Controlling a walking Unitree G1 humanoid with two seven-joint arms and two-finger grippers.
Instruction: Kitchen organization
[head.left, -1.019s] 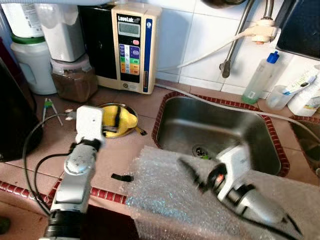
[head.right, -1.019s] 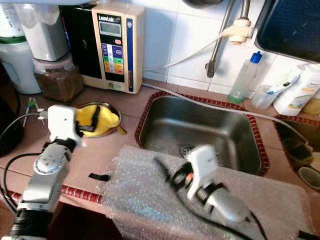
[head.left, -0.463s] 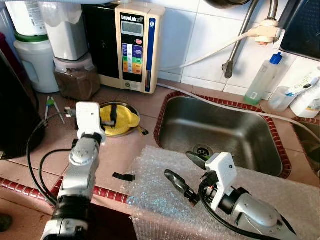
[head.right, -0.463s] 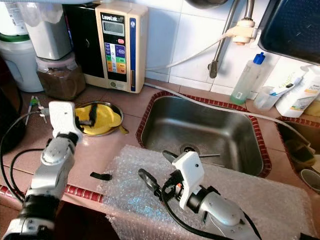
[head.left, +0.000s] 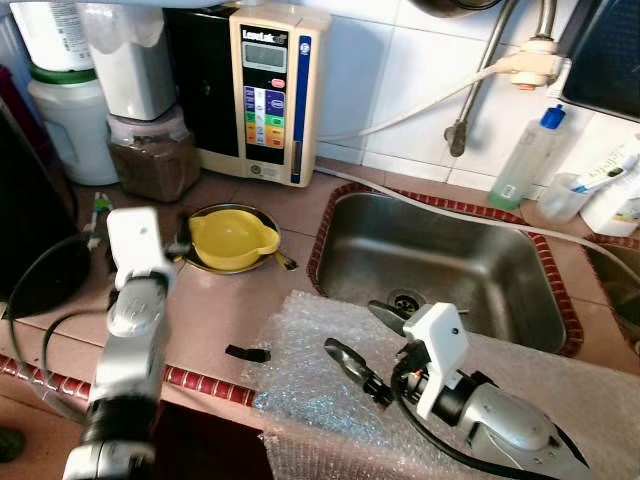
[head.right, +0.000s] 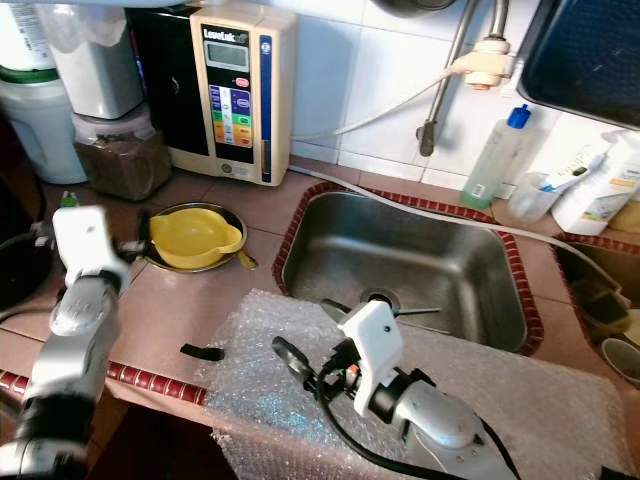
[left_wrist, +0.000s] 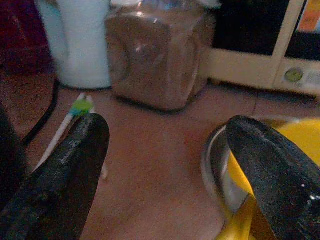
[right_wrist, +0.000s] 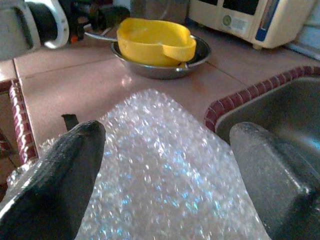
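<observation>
Grippers are both gaping empty: left gripper (head.left: 183, 243) is pulling back left off the yellow bowl (head.left: 232, 238), leaving it in its steel dish far left, while right gripper (head.left: 362, 345) is hovering over bubble wrap (head.left: 320, 400) near the sink (head.left: 440, 262)

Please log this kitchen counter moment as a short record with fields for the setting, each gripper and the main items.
setting: tiled counter beside a steel sink
left gripper: open, at the left rim of the metal bowl
right gripper: open, over the bubble wrap
yellow bowl: sits inside the metal bowl
bubble wrap: spread over the counter's front edge and the sink's near rim
behind: water machine, brown-filled jar
</observation>
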